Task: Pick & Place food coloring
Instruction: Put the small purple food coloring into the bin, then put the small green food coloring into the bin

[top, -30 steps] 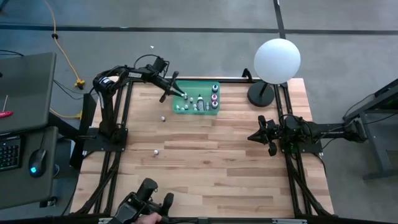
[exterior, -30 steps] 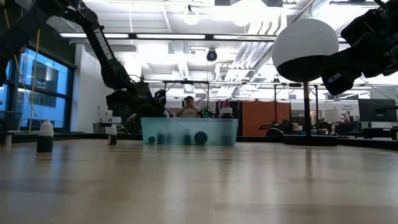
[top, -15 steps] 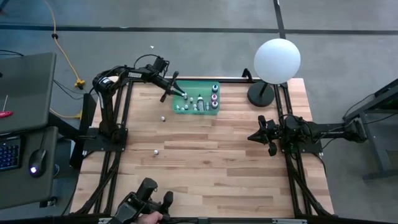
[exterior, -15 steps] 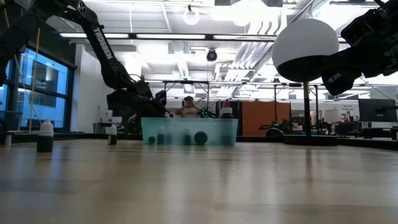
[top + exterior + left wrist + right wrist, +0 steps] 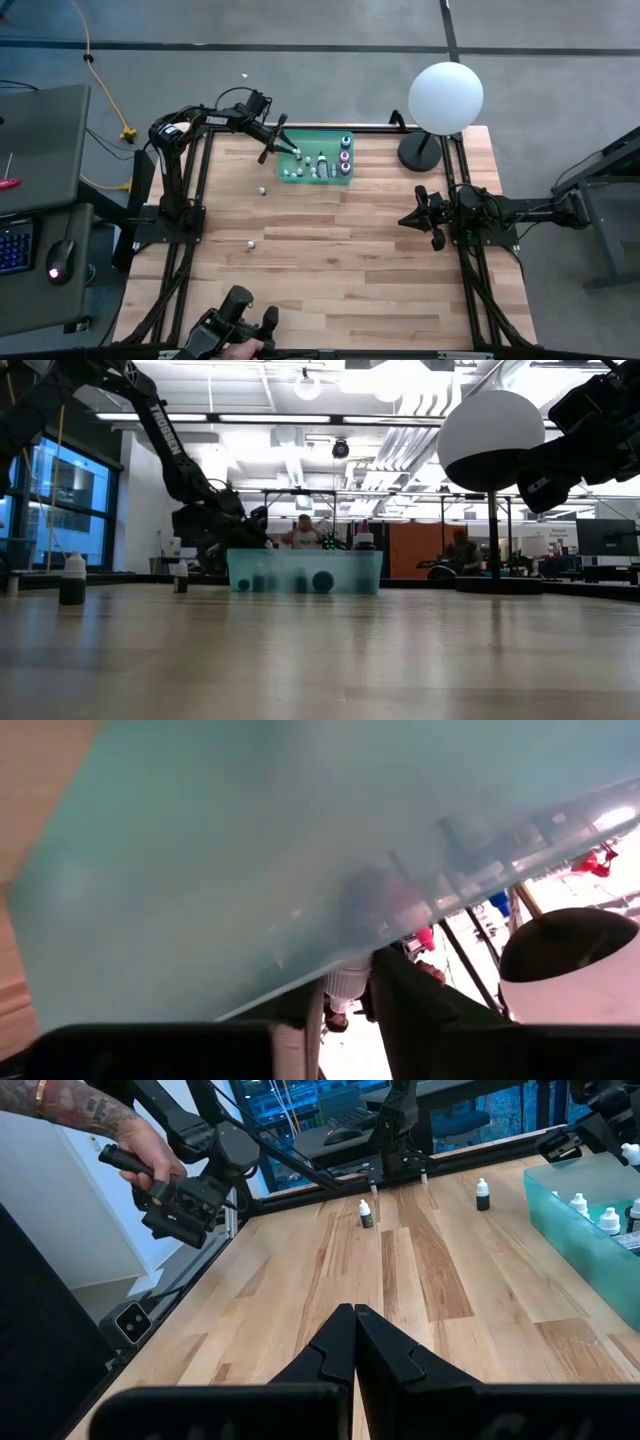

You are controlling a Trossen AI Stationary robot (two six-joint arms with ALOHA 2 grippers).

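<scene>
Reaching over the left end of the green tray, the left gripper sits low among the food coloring bottles already standing inside it. In the left wrist view a whitish-capped bottle shows right between the dark fingers, upright, its long axis vertical and close against the tray's translucent wall. Whether the fingers are pinching that cap or have just let go cannot be told from these views.

Two bottles are left out on the tabletop: one just beside the tray's left end, toward the left arm's base, and another farther out toward the front edge. In the low view both stand upright, the dark one nearer the camera and a smaller one behind it. The left arm is plainly the closer of the two; the nearer loose bottle lies a short swing back and to its own side from where the gripper hangs, so the likely next pick is a retreat from the tray and a drop onto that cap from above.

The right gripper waits clenched tight above the tabletop's right side, well apart from every bottle. A person's hand holds a control handle beyond the front edge.
</scene>
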